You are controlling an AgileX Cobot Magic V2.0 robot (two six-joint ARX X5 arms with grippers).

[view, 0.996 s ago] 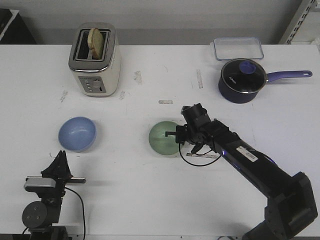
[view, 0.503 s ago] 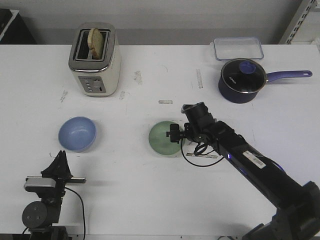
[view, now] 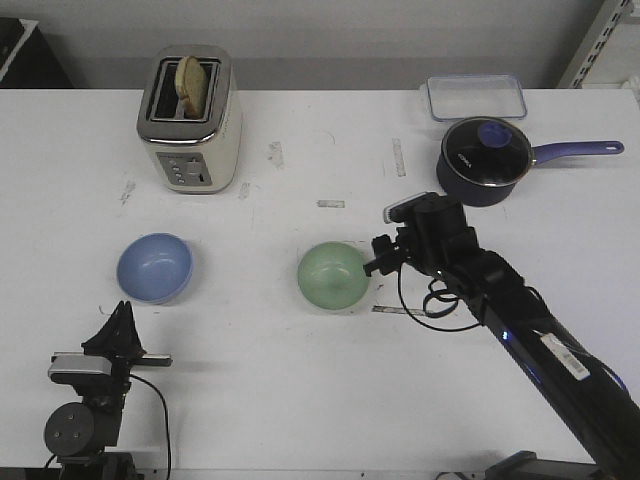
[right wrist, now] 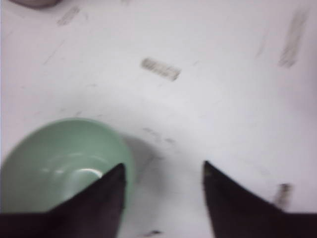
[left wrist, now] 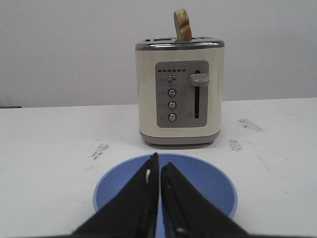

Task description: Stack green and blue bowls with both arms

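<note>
From my right wrist view I see the right gripper [right wrist: 161, 173] spread open, one finger over the green bowl [right wrist: 59, 166] rim; the front view hides that gap. My left wrist view shows the left gripper [left wrist: 159, 171] pressed shut, empty, in front of the blue bowl [left wrist: 213, 186] and a cream toaster [left wrist: 179, 91]. In the front view the green bowl [view: 333, 276] sits center frame, the blue bowl [view: 154, 267] at center left, well apart. Since half a second ago my right gripper [view: 378, 262] has pulled back toward the right, off the bowl. Both bowls look smooth and round.
</note>
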